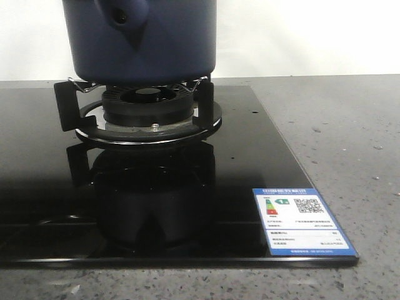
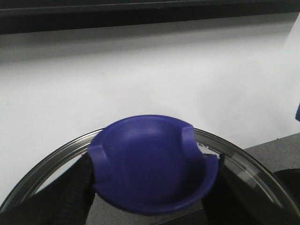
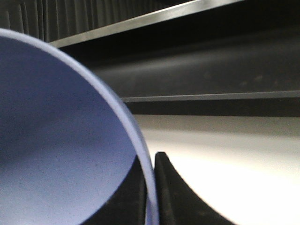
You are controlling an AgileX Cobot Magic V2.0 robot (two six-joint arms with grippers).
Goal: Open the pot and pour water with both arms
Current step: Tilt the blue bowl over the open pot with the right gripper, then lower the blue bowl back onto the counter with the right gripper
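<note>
we see the pot (image 1: 140, 40) above the burner (image 1: 148, 109). an energy label (image 1: 304, 222) with a qr code is too small to read. our left claw (image 2: 150, 187) grips the lid knob (image 2: 152, 161); the right claw (image 3: 151, 187) holds a blue cup.

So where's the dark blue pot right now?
In the front view the pot sits on the burner's pan supports, at the back left of the black glass cooktop, its stubby nub facing the camera.
</note>
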